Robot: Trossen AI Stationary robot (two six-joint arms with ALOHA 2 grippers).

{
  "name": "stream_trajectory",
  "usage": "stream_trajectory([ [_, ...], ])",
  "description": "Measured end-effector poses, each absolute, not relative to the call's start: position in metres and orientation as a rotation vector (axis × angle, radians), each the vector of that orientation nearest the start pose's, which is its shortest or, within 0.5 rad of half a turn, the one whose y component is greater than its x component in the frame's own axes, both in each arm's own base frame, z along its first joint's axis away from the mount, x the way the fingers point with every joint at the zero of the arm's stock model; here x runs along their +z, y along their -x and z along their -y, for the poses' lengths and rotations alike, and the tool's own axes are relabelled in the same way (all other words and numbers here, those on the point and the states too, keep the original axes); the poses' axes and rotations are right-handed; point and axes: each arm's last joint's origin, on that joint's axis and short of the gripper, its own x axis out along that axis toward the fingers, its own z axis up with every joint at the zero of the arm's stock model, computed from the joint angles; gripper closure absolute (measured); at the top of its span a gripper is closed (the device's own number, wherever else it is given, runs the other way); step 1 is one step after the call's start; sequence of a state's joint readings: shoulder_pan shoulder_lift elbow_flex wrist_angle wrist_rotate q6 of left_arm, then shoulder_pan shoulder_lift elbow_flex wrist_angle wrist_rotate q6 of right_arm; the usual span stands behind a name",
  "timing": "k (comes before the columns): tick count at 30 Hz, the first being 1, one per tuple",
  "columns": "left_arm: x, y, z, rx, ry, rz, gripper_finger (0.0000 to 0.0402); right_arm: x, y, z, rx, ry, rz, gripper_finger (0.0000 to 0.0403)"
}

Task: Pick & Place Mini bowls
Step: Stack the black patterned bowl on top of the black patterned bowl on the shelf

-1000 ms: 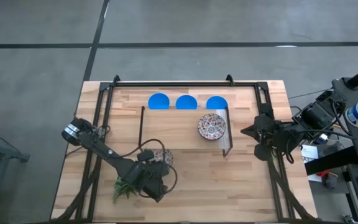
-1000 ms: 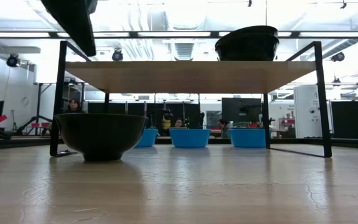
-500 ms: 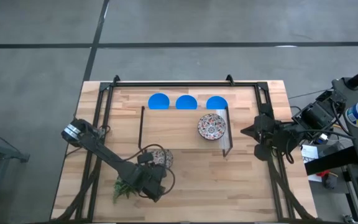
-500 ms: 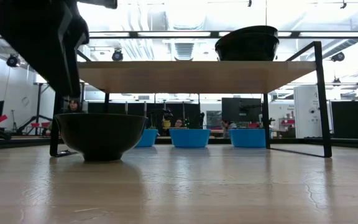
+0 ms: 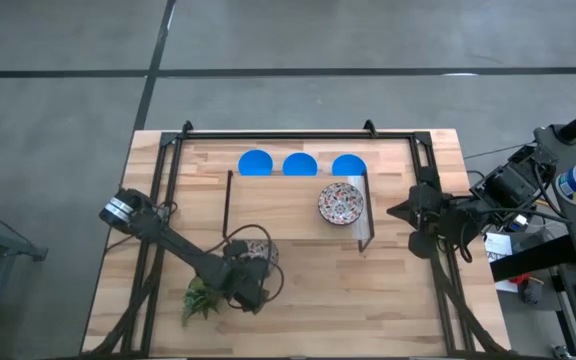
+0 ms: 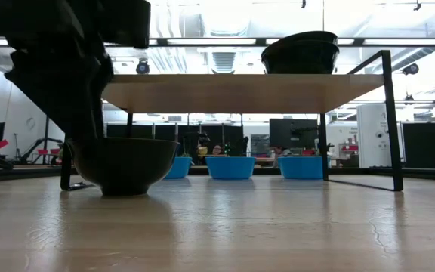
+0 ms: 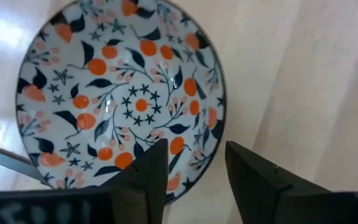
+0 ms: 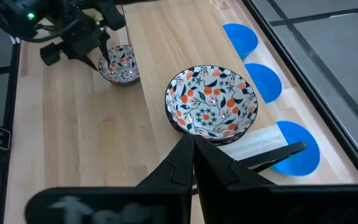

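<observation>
On your worktop [image 5: 388, 290], the patterned bowl [image 7: 120, 93] sits by the shelf's front left corner under your left pincer [image 7: 191, 177], whose jaws gape astride its rim; close off-centre and it could tip or skid away.

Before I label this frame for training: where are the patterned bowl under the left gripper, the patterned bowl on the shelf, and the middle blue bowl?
Patterned bowl under the left gripper [image 7: 120, 102]: left wrist view, inner centre.
Patterned bowl on the shelf [image 5: 341, 203]: high view, inside centre.
Middle blue bowl [image 5: 299, 165]: high view, visible interior.
</observation>
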State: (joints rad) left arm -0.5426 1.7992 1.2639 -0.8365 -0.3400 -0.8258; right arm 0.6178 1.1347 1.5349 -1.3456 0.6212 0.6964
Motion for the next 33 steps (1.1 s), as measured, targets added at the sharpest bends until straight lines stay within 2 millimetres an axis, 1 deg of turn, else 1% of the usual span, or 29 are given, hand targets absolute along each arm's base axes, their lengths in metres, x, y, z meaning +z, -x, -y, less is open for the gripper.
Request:
stream_trajectory([
  [2,0.192,-0.298,0.163,0.343,0.167,-1.198,0.0272,0.420,-0.144,-0.081,-0.262,-0.114,-0.713,0.0394],
  [4,0.192,-0.300,0.161,0.345,0.192,-1.196,0.0299,0.420,-0.144,-0.081,-0.262,-0.114,-0.712,0.0394],
  [9,0.194,-0.305,0.161,0.317,0.227,-1.179,0.0380,0.420,-0.144,-0.081,-0.262,-0.115,-0.712,0.0394],
  [11,0.196,-0.305,0.161,0.324,0.247,-1.174,0.0390,0.420,-0.144,-0.081,-0.262,-0.115,-0.712,0.0394],
  [15,0.204,-0.311,0.165,0.320,0.338,-1.137,0.0391,0.420,-0.144,-0.082,-0.262,-0.114,-0.712,0.0394],
  [17,0.213,-0.316,0.168,0.290,0.393,-1.111,0.0396,0.420,-0.144,-0.082,-0.262,-0.114,-0.712,0.0394],
  [22,0.243,-0.329,0.179,0.146,0.506,-1.082,0.0400,0.419,-0.144,-0.082,-0.246,-0.121,-0.720,0.0394],
  [26,0.275,-0.337,0.186,0.039,0.550,-1.032,0.0401,0.420,-0.145,-0.084,-0.198,-0.121,-0.731,0.0394],
  [30,0.301,-0.343,0.187,0.002,0.580,-0.965,0.0401,0.421,-0.146,-0.085,-0.174,-0.115,-0.728,0.0394],
  [33,0.323,-0.347,0.185,-0.038,0.602,-0.910,0.0401,0.423,-0.147,-0.088,-0.113,-0.114,-0.724,0.0394],
])
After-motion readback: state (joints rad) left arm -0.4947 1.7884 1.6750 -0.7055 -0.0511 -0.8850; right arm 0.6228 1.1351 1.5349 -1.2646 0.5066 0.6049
